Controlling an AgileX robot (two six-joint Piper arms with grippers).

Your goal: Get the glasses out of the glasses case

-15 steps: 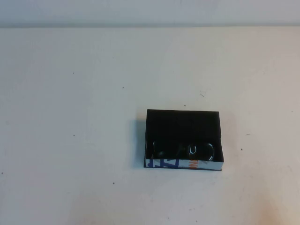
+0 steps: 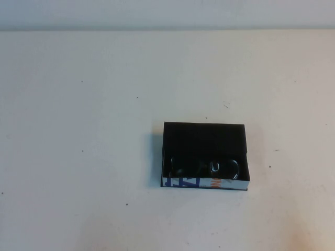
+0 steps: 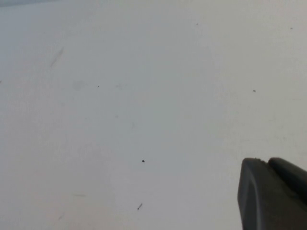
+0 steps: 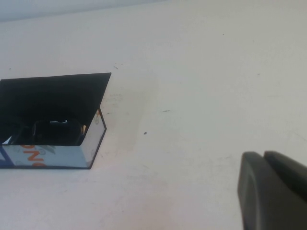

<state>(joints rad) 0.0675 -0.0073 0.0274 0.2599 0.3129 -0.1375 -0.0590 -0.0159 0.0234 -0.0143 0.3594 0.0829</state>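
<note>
The glasses case (image 2: 204,138) is an open black box on the white table, right of centre in the high view, with a white front strip printed in blue and orange. The black glasses (image 2: 207,167) lie inside it near the front wall. The right wrist view shows the case (image 4: 53,96) with the glasses (image 4: 53,129) inside. My right gripper (image 4: 265,157) is shut and empty, apart from the case over bare table. My left gripper (image 3: 266,163) is shut and empty over bare table. Neither arm shows in the high view.
The white table (image 2: 78,130) has small dark specks. Its far edge meets a pale wall (image 2: 167,13) at the back.
</note>
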